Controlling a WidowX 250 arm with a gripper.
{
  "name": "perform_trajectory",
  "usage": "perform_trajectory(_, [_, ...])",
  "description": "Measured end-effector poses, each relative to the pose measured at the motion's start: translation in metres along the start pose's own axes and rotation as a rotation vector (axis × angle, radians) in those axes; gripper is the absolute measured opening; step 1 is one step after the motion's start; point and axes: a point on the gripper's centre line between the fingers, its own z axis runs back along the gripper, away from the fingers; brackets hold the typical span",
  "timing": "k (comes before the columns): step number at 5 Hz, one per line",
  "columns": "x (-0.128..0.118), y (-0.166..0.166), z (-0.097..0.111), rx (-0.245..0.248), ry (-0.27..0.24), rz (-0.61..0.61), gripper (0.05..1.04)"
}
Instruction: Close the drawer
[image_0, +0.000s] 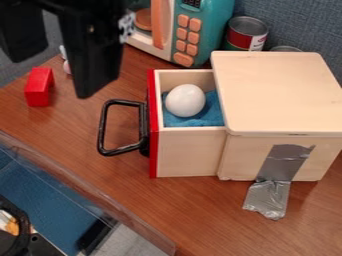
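My black gripper (57, 72) hangs at the upper left, its two fingers spread apart with nothing held between them. It is up and to the left of the drawer's black handle (103, 127), not touching it. The wooden drawer (187, 150) with a red front edge stands partly pulled out to the left of its pale wooden box (280, 90). Inside the drawer, a white egg-like object (185, 100) lies on blue cloth (212, 112). The box's lid-like top covers the drawer's right part.
A red block (39, 87) sits on the wooden table (120, 185) at the left, below the gripper. Behind the drawer stand a teal toy microwave (207, 30) and a can (246, 34). Grey tape (268, 197) runs from the box's front to the table. The table's edge slopes across the lower left.
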Motion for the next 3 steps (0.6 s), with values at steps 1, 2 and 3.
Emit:
perform_trajectory(1, [-0.002,0.000,-0.004,0.001,0.005,-0.017,1.001])
perform_trajectory(2, [-0.009,0.016,-0.030,0.016,-0.023,-0.140,1.001])
perform_trajectory(3, [-0.019,0.035,-0.038,0.033,-0.073,-0.283,1.001])
